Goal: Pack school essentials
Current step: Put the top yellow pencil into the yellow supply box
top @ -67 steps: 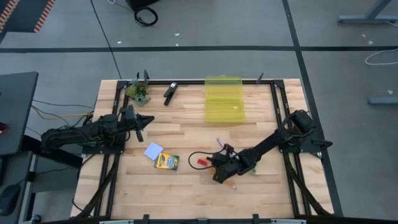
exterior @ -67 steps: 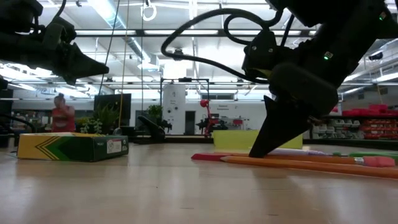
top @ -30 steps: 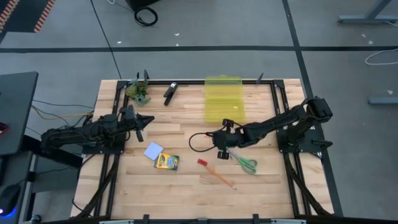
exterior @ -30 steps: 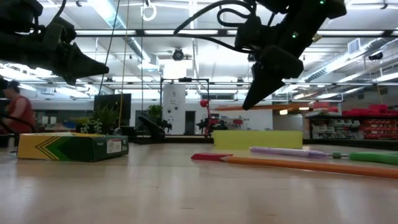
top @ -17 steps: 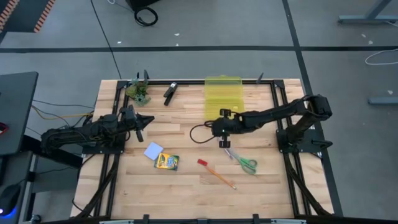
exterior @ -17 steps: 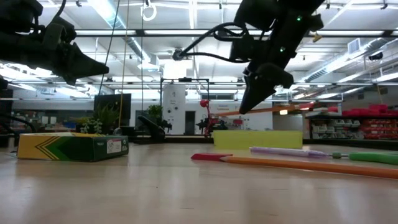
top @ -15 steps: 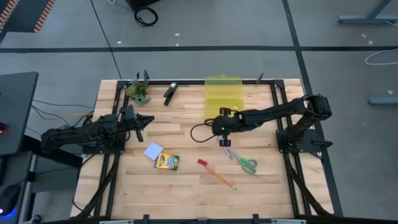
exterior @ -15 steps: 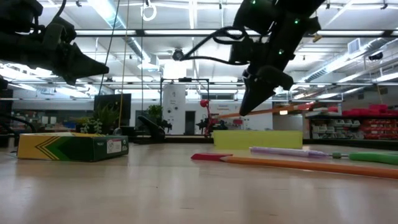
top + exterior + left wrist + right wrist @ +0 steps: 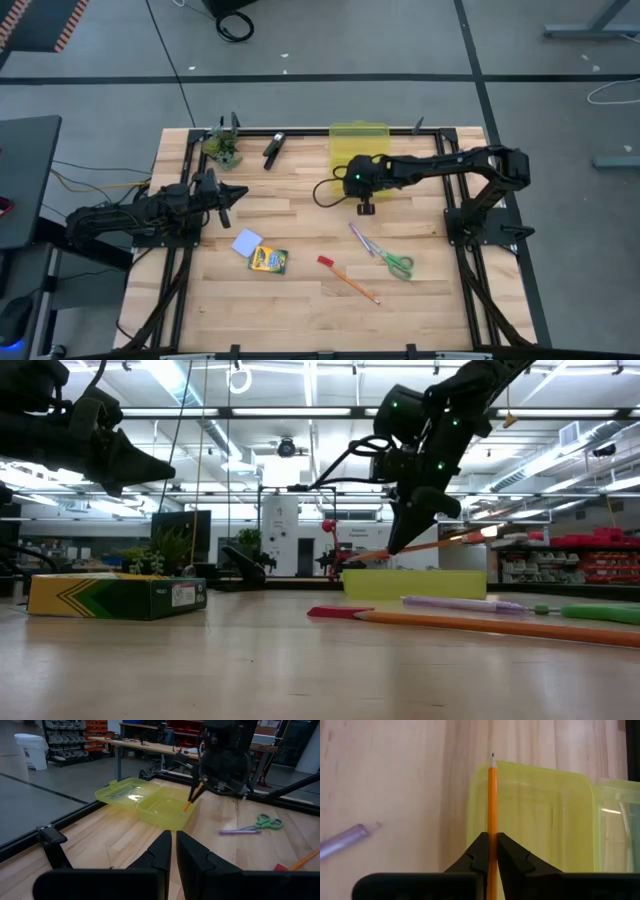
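The right gripper (image 9: 489, 851), fingers clenched on one pencil (image 9: 492, 805), hovers over the empty yellow case (image 9: 359, 160); remaining essentials lie at its 6 o'clock on the bench (image 9: 300, 215); left gripper (image 9: 170, 851) clenched, idle.

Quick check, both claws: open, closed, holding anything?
Left claw: closed, empty, parked at the table's left side.
Right claw: closed on an orange pencil, over the yellow case.

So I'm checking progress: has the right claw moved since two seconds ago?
Yes. The right claw, holding a pencil, went from near the scissors toward the yellow box.
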Robot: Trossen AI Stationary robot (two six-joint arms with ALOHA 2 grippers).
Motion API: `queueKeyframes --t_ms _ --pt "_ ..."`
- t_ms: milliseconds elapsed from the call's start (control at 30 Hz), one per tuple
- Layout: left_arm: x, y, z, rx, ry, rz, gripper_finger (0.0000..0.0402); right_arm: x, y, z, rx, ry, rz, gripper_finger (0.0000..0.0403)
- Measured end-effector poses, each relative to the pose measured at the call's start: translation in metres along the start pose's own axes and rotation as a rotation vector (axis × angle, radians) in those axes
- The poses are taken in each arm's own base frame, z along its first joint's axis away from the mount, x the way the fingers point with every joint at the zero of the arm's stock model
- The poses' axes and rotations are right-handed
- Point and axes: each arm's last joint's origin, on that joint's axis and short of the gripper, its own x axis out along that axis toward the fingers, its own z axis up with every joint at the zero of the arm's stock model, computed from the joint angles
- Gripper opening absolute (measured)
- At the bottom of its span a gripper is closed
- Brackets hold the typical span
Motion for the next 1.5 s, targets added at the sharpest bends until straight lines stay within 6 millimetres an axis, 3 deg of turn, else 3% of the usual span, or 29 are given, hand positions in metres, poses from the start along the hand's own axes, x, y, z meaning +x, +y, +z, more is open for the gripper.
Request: queueKeyframes --t_ms 467,900,1233,1500 --pt "0.0 0.0 0.0 0.0 0.0 0.0 0.0034 0.007 -0.042 -0.018 0.055 -0.039 0.006 0.0036" --pt "0.0 0.0 0.0 0.0 0.0 0.0 0.0025 0.026 -0.048 -0.044 0.151 -0.123 -0.079 0.0036" --pt "0.0 0.0 0.0 0.0 0.0 0.0 0.0036 0.029 -0.049 -0.048 0.227 -0.157 -0.116 0.0036" --pt "0.0 0.0 0.0 0.0 0.0 0.0 0.0026 0.029 -0.05 -0.045 0.154 -0.18 -0.134 0.0036"
